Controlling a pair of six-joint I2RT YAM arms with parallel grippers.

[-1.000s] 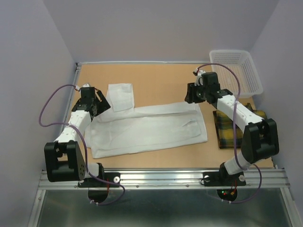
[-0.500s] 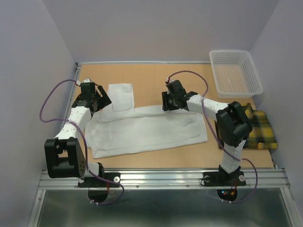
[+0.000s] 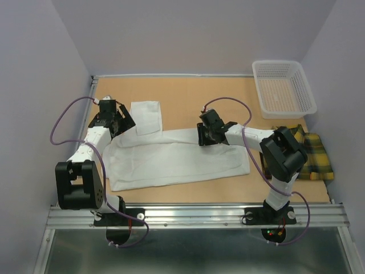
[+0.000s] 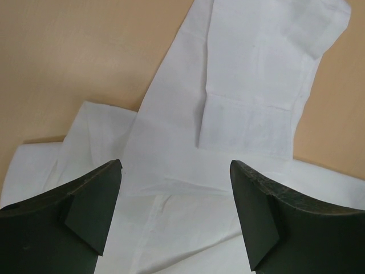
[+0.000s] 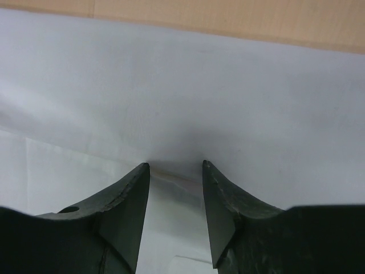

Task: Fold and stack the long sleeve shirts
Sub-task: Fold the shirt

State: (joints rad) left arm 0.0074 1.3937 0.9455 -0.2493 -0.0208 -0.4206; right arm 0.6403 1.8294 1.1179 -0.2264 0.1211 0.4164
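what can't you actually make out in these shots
- plaid shirt: top view, the right arm covers its left part, so how it is folded is unknown.
- white shirt collar and buttons: too small in the top view; wrist views are cropped.
- right pincer: right wrist view, shadow hides whether its tips touch the cloth.

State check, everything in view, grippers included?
white shirt: lying flat, partly folded, one sleeve sticking out.
plaid shirt: folded, set aside, partly hidden.
basket: upright, empty.
left gripper: open, above the white shirt.
right gripper: jaws apart, tips at the white shirt's far edge.
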